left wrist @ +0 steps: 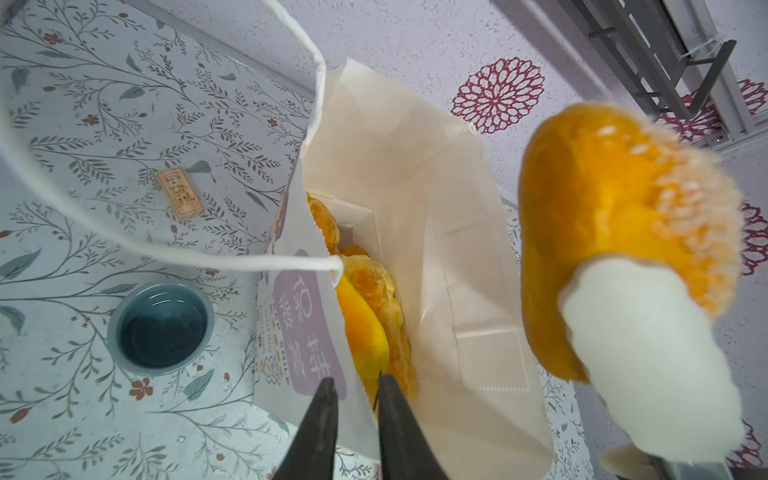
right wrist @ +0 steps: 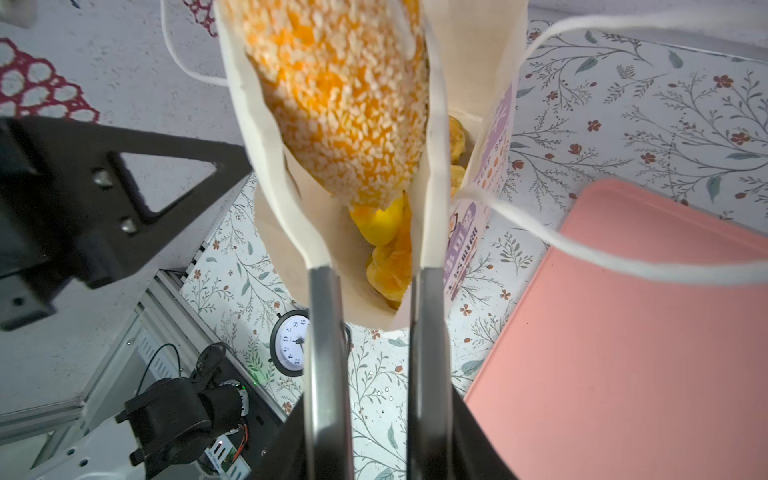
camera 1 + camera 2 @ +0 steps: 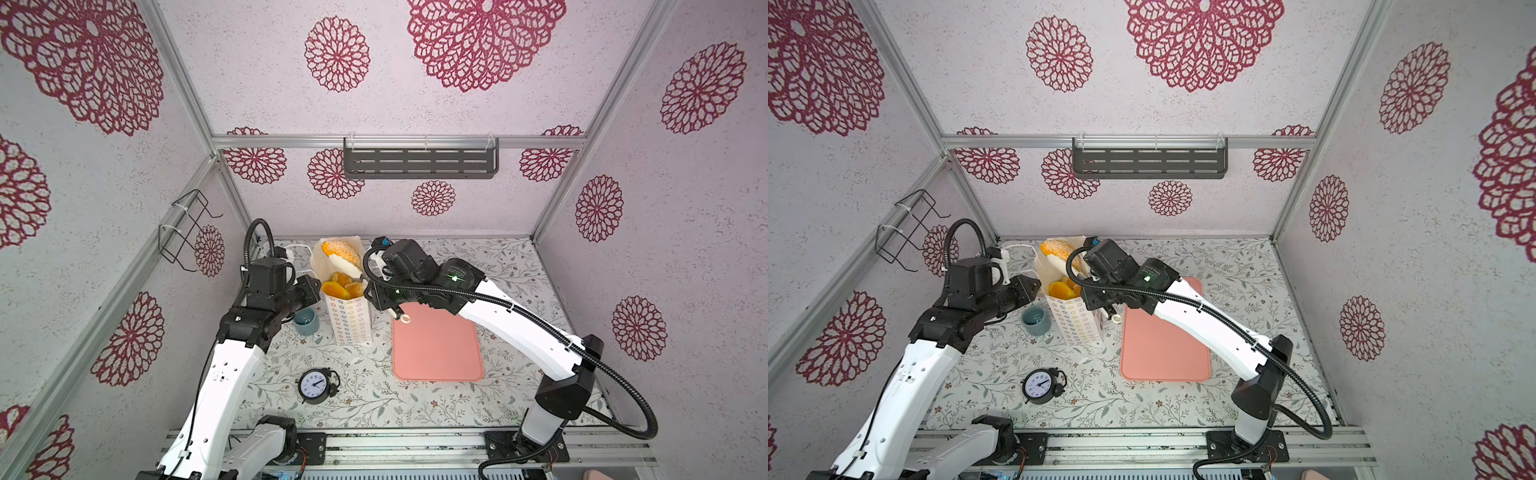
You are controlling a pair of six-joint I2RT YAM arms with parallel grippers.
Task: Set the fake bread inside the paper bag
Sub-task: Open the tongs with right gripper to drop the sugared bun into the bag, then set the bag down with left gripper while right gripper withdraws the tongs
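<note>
R gripper (image 3: 373, 291) grasps crumbed loaf (image 2: 332, 104) at paper bag (image 3: 351, 324) mouth; other bread pcs (image 2: 390, 257) lie inside.

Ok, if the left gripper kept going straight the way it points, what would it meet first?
The paper bag: the left gripper straddles its printed wall. Further on, probably the yellow bread inside; depth is unclear.

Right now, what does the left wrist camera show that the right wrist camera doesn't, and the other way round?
Only the left wrist view shows the round blue-grey cup and the small tan rectangular cracker-like block. Only the right wrist view shows the flat pink rectangular mat and the small black alarm clock with a white face. Both show the tall white paper bag, the sugar-crusted orange toy loaf at its mouth, and yellow toy bread already inside.
</note>
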